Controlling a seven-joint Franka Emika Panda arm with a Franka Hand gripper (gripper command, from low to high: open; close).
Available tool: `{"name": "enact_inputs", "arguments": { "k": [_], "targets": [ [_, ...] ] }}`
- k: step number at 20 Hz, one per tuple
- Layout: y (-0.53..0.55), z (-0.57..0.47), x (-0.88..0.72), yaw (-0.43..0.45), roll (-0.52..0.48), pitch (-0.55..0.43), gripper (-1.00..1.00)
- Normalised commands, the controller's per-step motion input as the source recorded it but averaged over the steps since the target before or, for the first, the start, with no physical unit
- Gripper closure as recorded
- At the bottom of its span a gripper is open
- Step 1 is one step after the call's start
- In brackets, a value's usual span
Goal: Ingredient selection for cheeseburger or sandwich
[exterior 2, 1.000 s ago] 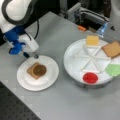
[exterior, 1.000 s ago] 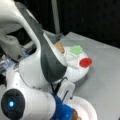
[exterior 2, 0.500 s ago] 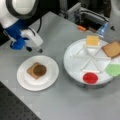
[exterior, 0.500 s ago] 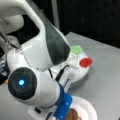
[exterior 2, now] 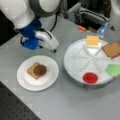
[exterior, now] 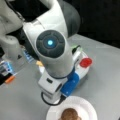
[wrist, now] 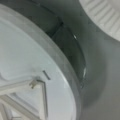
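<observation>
Bread (exterior 2: 32,70) lies on the white plate (exterior 2: 50,80) with the brown patty (exterior 2: 39,70) on top. The tool (exterior 2: 53,50) hangs above the table (exterior 2: 75,105) between that plate and the divided tray (exterior 2: 72,62); it is released. The tray holds cheese (exterior 2: 92,40), another bread square (exterior 2: 111,49), a green leaf (exterior 2: 113,69) and a red disc (exterior 2: 90,78), each in its own compartment.
</observation>
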Motion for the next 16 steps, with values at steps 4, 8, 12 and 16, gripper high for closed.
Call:
{"name": "enact_inputs", "arguments": {
  "k": [4, 8, 12, 16],
  "targets": [
    [0.54, 0.02, -0.80, -0.178, -0.479, -0.215, -1.00],
    [0.38, -0.04, -0.70, -0.117, -0.435, -0.281, -1.00],
    [0.26, -0.10, -0.55, -0.073, -0.290, -0.289, -1.00],
    [0.16, -0.14, -0.38, -0.024, -0.178, -0.256, -1.00]
  ]
}}
